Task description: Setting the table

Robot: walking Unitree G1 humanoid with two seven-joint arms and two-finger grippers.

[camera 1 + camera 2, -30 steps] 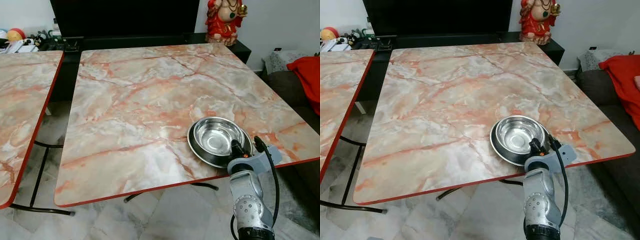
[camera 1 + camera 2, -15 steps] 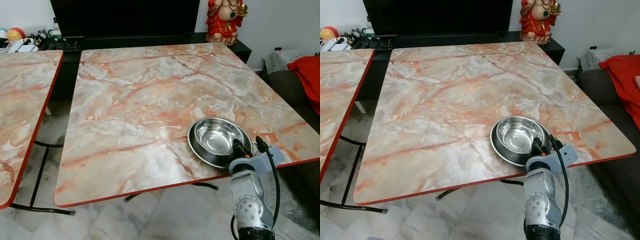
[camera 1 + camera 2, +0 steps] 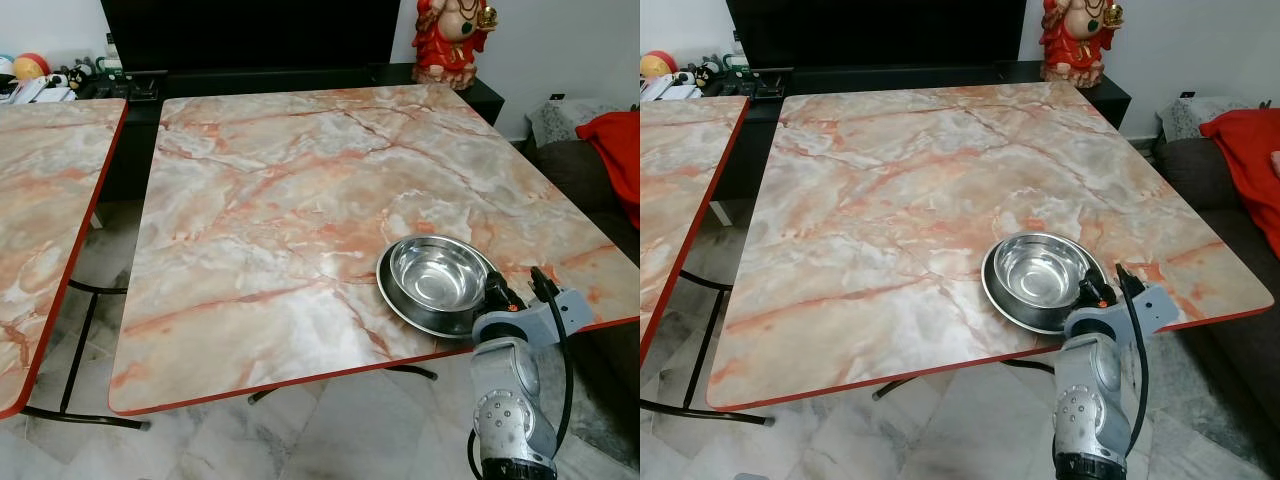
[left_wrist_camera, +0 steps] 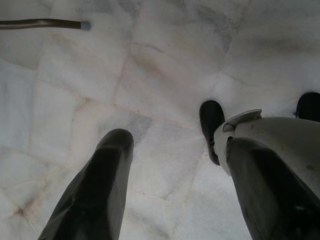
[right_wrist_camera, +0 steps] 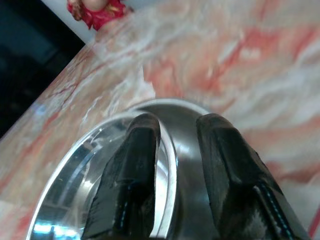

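the right gripper (image 5: pixel 172 135) sits at the near right rim of the bowl (image 3: pixel 437 276), its two black fingers (image 5: pixel 134 165) straddling the steel wall: one finger lies inside the bowl, the other outside, with the rim running up the narrow gap between them. the gap is small, but i cannot tell whether the fingers are pressing on the metal. the silver right arm (image 3: pixel 508 410) rises from below the table's near edge, a black cable looping beside the wrist.

the bowl rests inside a wider, shallow steel plate (image 3: pixel 402 296); the two sit nested together near the table's near right corner, close to the red front edge. the table (image 3: pixel 290 200) has a pink and orange marble-patterned top with a red border.

the left gripper (image 4: pixel 170 180) hangs low over the pale marble floor (image 4: pixel 150 80), fingers spread well apart and holding nothing. beside it a grey robot leg and a black foot (image 4: pixel 212 125) show, and a dark table leg (image 4: pixel 42 23) with a grey tip lies further off.

a second table (image 3: pixel 45 210) of the same pattern stands to the left, apart from the first. behind the tables runs a low black cabinet (image 3: pixel 250 80) with a red figurine (image 3: pixel 450 40) at its right end and small clutter at its left. a grey sofa (image 3: pixel 580 175) with a red cloth (image 3: pixel 618 150) stands to the right.
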